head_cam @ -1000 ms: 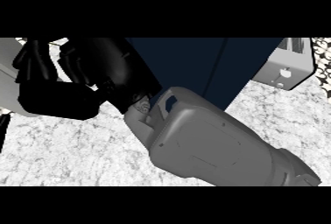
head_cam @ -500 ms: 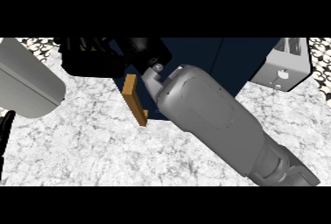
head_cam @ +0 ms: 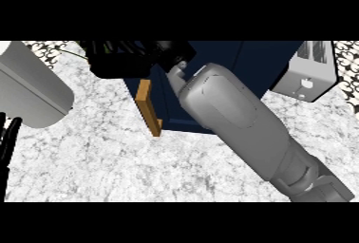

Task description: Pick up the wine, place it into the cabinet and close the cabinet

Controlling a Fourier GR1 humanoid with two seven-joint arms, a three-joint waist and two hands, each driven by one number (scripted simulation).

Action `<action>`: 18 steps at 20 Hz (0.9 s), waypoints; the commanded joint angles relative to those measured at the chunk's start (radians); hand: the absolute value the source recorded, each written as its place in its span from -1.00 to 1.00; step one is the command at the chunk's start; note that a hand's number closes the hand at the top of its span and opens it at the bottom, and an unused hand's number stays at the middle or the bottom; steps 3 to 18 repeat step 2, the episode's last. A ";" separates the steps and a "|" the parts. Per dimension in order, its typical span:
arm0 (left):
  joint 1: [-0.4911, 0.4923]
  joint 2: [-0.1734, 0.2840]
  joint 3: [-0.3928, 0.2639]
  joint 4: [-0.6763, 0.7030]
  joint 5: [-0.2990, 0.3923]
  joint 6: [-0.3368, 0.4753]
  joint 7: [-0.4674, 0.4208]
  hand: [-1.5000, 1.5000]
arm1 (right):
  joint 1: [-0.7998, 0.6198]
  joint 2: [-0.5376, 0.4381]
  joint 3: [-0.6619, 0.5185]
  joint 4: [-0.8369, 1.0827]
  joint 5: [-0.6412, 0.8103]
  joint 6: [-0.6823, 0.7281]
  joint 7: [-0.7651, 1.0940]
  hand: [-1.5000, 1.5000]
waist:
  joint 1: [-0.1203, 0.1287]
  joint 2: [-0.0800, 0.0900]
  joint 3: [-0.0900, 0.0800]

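Observation:
The dark blue cabinet [head_cam: 210,80] stands at the top centre of the head view. Its door's handle shows as an orange-brown wooden strip, standing out from the cabinet's left front corner. My right forearm [head_cam: 238,118] crosses from the lower right up to the cabinet. My right hand [head_cam: 126,61] is a black mass at the cabinet's upper left, just above the door's handle. No wine is in sight. A grey cylindrical object stands at the upper left, and a black part of my left hand [head_cam: 7,142] shows at the left edge.
A silver toaster [head_cam: 308,71] sits to the right of the cabinet, at the back. The white marbled counter [head_cam: 105,166] stretches in front of the cabinet and under my right arm. A patterned wall shows in the top corners.
My black right hand that filled the upper left a second ago has moved up and to the right. The door's wooden handle and more of the grey cylindrical object came into view. Little has moved in the last half second.

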 commanded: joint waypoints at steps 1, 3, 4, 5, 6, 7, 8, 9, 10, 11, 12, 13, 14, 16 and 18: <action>0.005 -0.024 -0.009 0.017 -0.017 -0.011 -0.019 -1.00 | 0.002 -0.058 -0.066 0.142 0.037 -0.039 -0.019 1.00 | -0.008 0.045 0.004; -0.022 -0.028 -0.023 0.023 -0.032 0.001 -0.014 -1.00 | -0.032 -0.061 -0.080 0.156 0.032 -0.026 -0.016 1.00 | -0.009 0.047 0.004; -0.022 -0.028 -0.023 0.023 -0.032 0.001 -0.014 -1.00 | -0.032 -0.061 -0.080 0.156 0.032 -0.026 -0.016 1.00 | -0.009 0.047 0.004; -0.022 -0.028 -0.023 0.023 -0.032 0.001 -0.014 -1.00 | -0.032 -0.061 -0.080 0.156 0.032 -0.026 -0.016 1.00 | -0.009 0.047 0.004; -0.022 -0.028 -0.023 0.023 -0.032 0.001 -0.014 -1.00 | -0.032 -0.061 -0.080 0.156 0.032 -0.026 -0.016 1.00 | -0.009 0.047 0.004; -0.022 -0.028 -0.023 0.023 -0.032 0.001 -0.014 -1.00 | -0.032 -0.061 -0.080 0.156 0.032 -0.026 -0.016 1.00 | -0.009 0.047 0.004; -0.022 -0.028 -0.023 0.023 -0.032 0.001 -0.014 -1.00 | -0.032 -0.061 -0.080 0.156 0.032 -0.026 -0.016 1.00 | -0.009 0.047 0.004; -0.022 -0.028 -0.023 0.023 -0.032 0.001 -0.014 -1.00 | -0.032 -0.061 -0.080 0.156 0.032 -0.026 -0.016 1.00 | -0.009 0.047 0.004; -0.022 -0.028 -0.023 0.023 -0.032 0.001 -0.014 -1.00 | -0.032 -0.061 -0.080 0.156 0.032 -0.026 -0.016 1.00 | -0.009 0.047 0.004; -0.022 -0.028 -0.023 0.023 -0.032 0.001 -0.014 -1.00 | -0.032 -0.061 -0.080 0.156 0.032 -0.026 -0.016 1.00 | -0.009 0.047 0.004; -0.022 -0.028 -0.023 0.023 -0.032 0.001 -0.014 -1.00 | -0.032 -0.061 -0.080 0.156 0.032 -0.026 -0.016 1.00 | -0.009 0.047 0.004; -0.022 -0.028 -0.023 0.023 -0.032 0.001 -0.014 -1.00 | -0.032 -0.061 -0.080 0.156 0.032 -0.026 -0.016 1.00 | -0.009 0.047 0.004; -0.022 -0.028 -0.023 0.023 -0.032 0.001 -0.014 -1.00 | -0.032 -0.061 -0.080 0.156 0.032 -0.026 -0.016 1.00 | -0.009 0.047 0.004; -0.022 -0.028 -0.023 0.023 -0.032 0.001 -0.014 -1.00 | -0.032 -0.061 -0.080 0.156 0.032 -0.026 -0.016 1.00 | -0.009 0.047 0.004; -0.022 -0.028 -0.023 0.023 -0.032 0.001 -0.014 -1.00 | -0.032 -0.061 -0.080 0.156 0.032 -0.026 -0.016 1.00 | -0.009 0.047 0.004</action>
